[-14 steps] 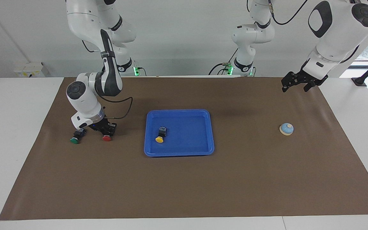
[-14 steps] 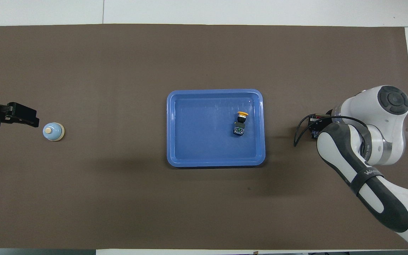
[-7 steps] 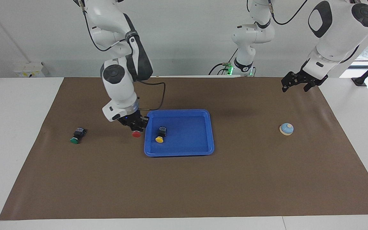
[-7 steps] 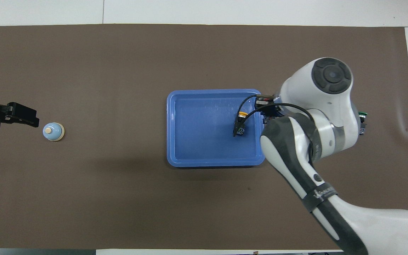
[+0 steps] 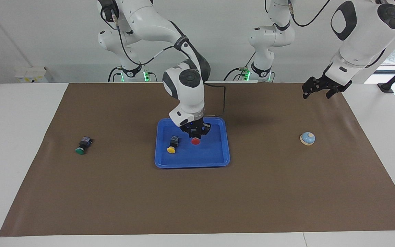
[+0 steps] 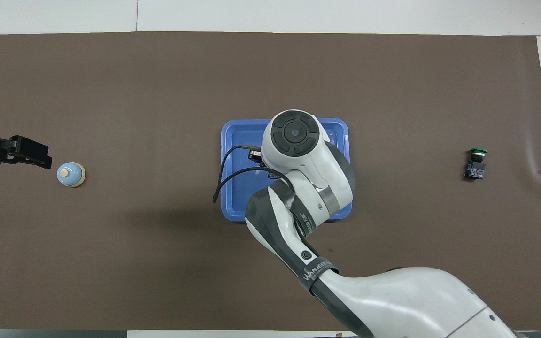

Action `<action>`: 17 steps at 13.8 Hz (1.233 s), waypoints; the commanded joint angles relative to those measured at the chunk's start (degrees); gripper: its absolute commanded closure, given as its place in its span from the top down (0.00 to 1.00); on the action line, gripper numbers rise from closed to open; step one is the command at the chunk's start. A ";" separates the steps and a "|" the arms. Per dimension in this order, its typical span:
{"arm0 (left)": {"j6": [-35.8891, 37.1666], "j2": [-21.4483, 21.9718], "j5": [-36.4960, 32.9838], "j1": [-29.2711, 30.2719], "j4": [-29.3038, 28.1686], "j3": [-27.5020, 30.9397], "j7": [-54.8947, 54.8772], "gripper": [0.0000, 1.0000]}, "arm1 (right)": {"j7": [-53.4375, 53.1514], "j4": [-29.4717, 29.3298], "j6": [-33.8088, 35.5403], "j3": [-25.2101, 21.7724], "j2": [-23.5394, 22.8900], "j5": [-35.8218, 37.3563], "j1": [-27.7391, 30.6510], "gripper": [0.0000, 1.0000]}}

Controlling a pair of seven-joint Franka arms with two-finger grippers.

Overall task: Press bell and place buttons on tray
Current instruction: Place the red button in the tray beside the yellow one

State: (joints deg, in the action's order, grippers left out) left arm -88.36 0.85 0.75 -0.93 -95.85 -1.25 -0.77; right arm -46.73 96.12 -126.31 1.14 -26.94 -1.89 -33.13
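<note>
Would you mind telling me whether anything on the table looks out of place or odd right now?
Nothing looks damaged or spilled. The green button lies alone on the mat toward the right arm's end, away from the tray, where the yellow button lies on its side. The right tool holds the red button over the tray.

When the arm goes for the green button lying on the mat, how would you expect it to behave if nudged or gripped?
The green button looks rigid and probably light. Lying on its side, its round cap may let it roll or pivot if nudged. Its black body looks blocky, so gripping there seems safest.
</note>
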 commanded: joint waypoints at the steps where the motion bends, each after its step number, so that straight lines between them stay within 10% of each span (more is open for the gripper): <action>1: -0.15 0.29 -0.31 0.05 0.23 0.02 0.51 1.00 | -0.39 1.26 -4.63 -0.35 -1.19 0.66 0.95 0.00; 9: -0.15 0.29 -0.31 0.05 0.23 0.02 0.51 1.00 | -1.96 5.22 -7.47 -0.52 -0.49 0.57 1.13 0.00; 11: -0.15 0.29 -0.31 0.05 0.23 0.02 0.51 1.00 | -2.14 4.87 -6.33 -0.70 -0.40 0.57 1.05 1.00; 17: -0.15 0.29 -0.31 0.05 0.23 0.02 0.51 1.00 | 2.23 2.23 6.04 -1.75 6.96 -0.05 9.11 1.00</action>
State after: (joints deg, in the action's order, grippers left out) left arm -88.36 0.85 0.75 -0.93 -95.85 -1.25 -0.77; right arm -47.41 97.36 -124.73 -1.32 -25.09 -1.88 -28.61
